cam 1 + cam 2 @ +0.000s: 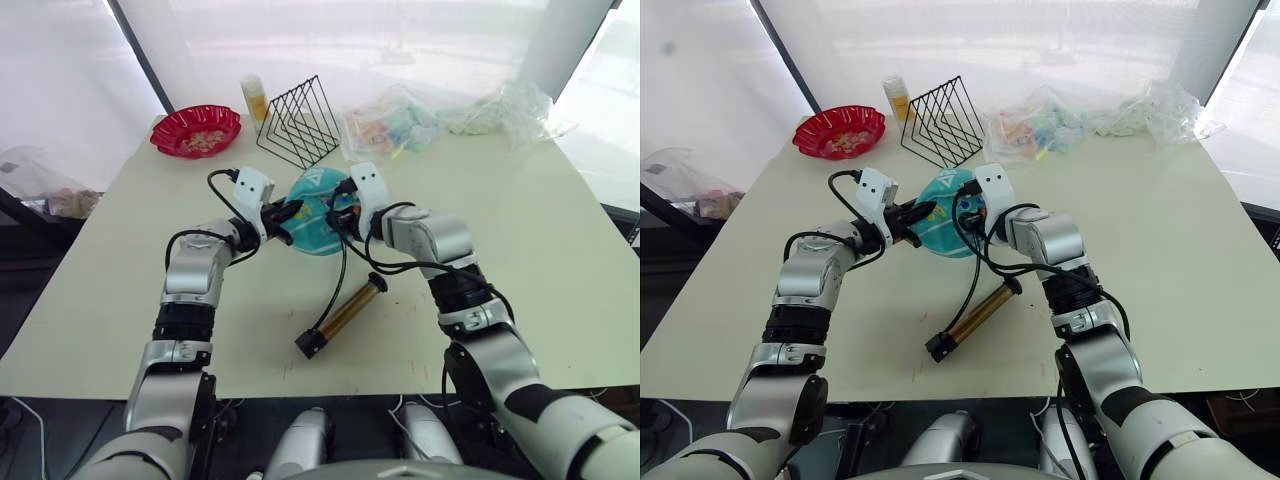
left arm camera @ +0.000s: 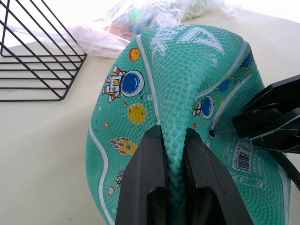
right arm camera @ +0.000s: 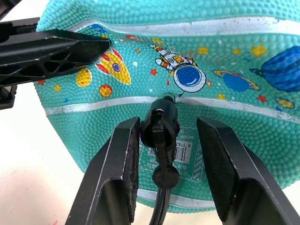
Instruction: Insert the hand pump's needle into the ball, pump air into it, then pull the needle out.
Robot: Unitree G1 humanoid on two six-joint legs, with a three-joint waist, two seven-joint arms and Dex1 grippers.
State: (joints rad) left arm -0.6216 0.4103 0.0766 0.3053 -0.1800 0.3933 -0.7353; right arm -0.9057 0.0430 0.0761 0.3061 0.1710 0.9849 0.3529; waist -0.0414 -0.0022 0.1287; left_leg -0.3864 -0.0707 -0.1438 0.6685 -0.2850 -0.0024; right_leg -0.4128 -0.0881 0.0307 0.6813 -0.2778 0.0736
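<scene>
Ball (image 2: 187,93), flattish and teal, is held up between my two grippers, well above the table (image 1: 560,260). My left gripper (image 2: 176,154) has its fingers pinching a raised fold of its rubber. My right gripper (image 3: 168,140) has its fingers spread, the needle (image 3: 161,124) and its black fitting between them, tip at the ball's skin. The hand pump (image 1: 345,312) lies nearer me with bare table around it; a wire rack (image 1: 298,122) stands just beyond the ball. I see a barcode label near the needle, too small to read
</scene>
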